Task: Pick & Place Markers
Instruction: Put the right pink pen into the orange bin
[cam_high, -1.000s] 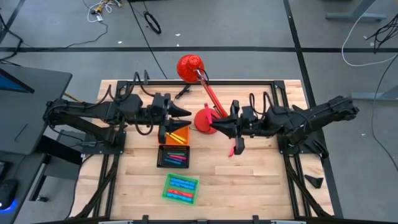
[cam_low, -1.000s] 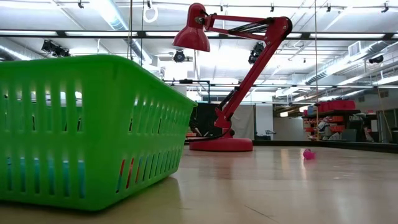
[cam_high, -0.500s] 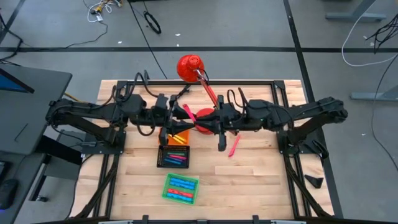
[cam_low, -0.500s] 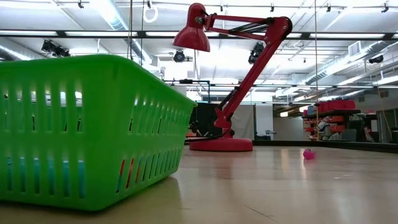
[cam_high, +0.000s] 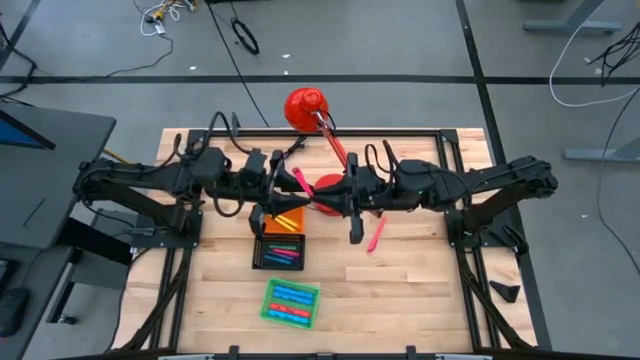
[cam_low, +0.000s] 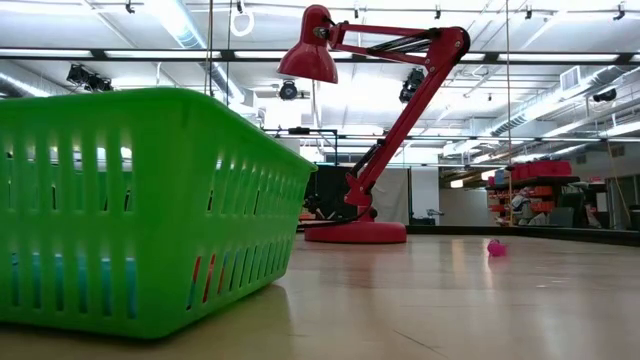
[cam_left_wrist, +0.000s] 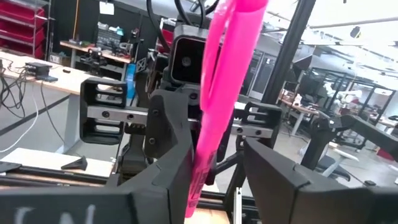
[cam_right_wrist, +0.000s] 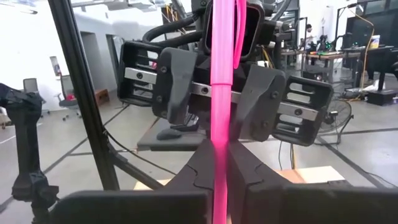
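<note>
A pink marker stands nearly upright in the air between my two grippers, above the orange tray. My right gripper reaches in level from the table's right and is shut on it. My left gripper faces it from the table's left, open. Its two fingers stand on either side of the marker. A second pink marker lies flat on the wood to the right. Several more markers lie in the black tray and the green basket. My right gripper pinches the pink marker's barrel between its two fingers, which lie level and across it, coming from the table's right. The marker stands upright, clear of the table, with a long stretch above the fingers. I cannot tell whether my left gripper's fingers touch the marker.
The red desk lamp's base sits right behind the grippers; its arm rises to the head at the far edge. In the low view the green basket fills the near left, and bare wood lies to the right.
My right gripper has moved toward the table's left, up to my left gripper, and then held still. The pink marker now stands between my left gripper's fingers. The marker on the table has not moved.
</note>
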